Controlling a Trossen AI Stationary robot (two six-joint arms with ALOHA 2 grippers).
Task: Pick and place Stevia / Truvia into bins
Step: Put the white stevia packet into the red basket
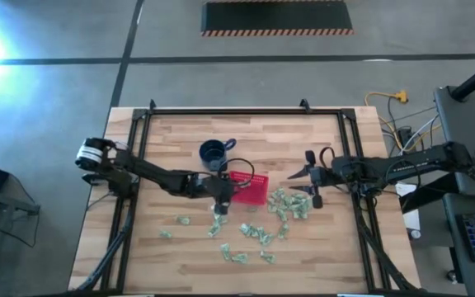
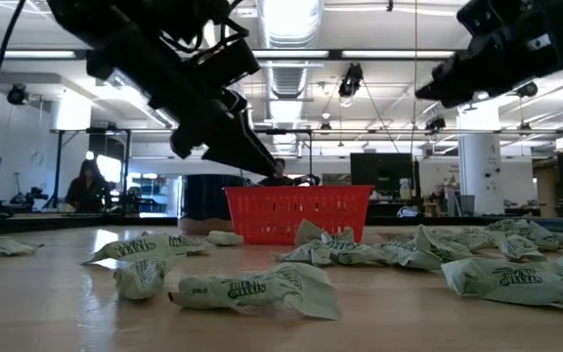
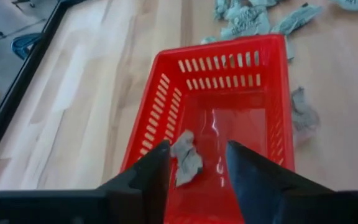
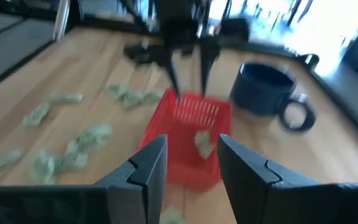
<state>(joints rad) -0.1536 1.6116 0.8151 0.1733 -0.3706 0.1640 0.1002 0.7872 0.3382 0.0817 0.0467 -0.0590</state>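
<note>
Pale butcher-block planks make up the table point(image 1: 188, 256), which is bordered by a black metal frame and stands on a grey concrete floor. Beyond the table, the low view shows an open workshop with ceiling strip lights, exposed ducting, monitors and a seated person point(image 2: 85, 186) far off at one side. A hazard-striped dark mat point(image 1: 277, 17) lies on the floor past the table's far edge.

The red basket point(image 1: 248, 188) stands near the table's centre, with a dark blue mug point(image 1: 213, 153) just beside it toward the far edge. One crumpled sachet point(image 3: 186, 157) lies inside the basket on its floor. The remaining sachets point(image 1: 288, 205) are scattered around the basket, mostly on its near side and toward the right arm.

The left gripper point(image 1: 220, 204) hangs over the basket's left end, its fingers point(image 3: 148, 177) apart and holding nothing. The right gripper point(image 1: 311, 183) hovers to the right of the basket, above the sachets, its fingers point(image 4: 149, 165) also apart and empty.

Green lettering on the nearest sachets appears to read "Stevia"; the finer print is illegible.
</note>
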